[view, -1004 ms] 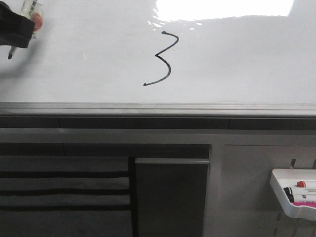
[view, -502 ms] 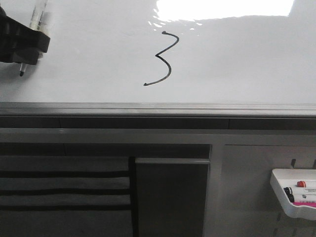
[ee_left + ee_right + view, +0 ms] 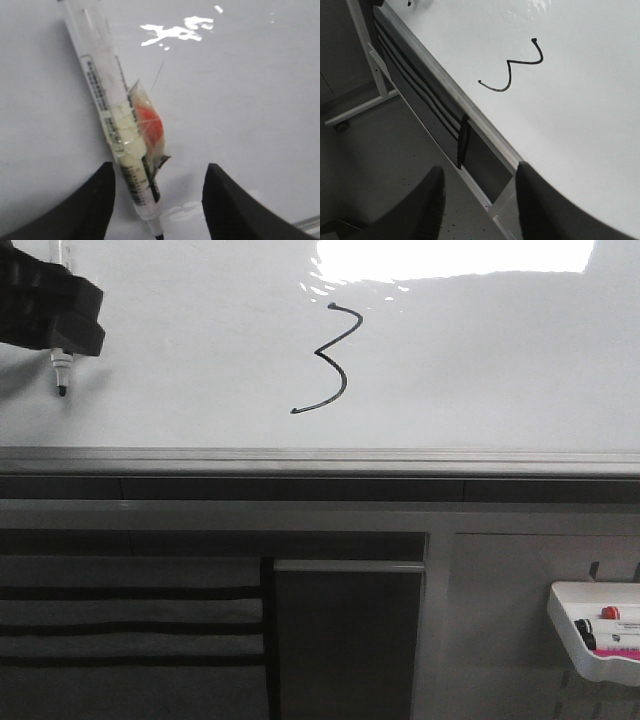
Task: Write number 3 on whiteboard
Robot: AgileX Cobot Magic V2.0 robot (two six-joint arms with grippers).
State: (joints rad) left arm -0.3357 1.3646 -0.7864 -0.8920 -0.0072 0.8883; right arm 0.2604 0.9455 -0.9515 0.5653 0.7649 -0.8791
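Black marker line makes up the number 3 (image 3: 328, 358), which sits near the middle of the whiteboard (image 3: 480, 370), just under the bright glare and well above the grey rail (image 3: 320, 460) along the lower edge. It is curved, with a tail running down to the lower left, and it reads to me as finished.

My left gripper (image 3: 157, 200) is off at the far left of the board, well apart from the digit. From its wrist camera I see the marker (image 3: 112, 125) lying against one dark finger (image 3: 95, 205), while the other stands away from it. The jaws look fairly wide, and whether they truly pinch the marker I cannot tell. In the front view the tip (image 3: 61, 390) points down close to the board, though I cannot say if it touches. I judge the pen is parked there so it cannot smear the stroke.

My right gripper (image 3: 480, 200) hangs back from the board with jaws wide and nothing between them, looking across at the digit.

A small white tray (image 3: 595, 635) with spare markers hangs lower right, where I would guess the pen belongs.
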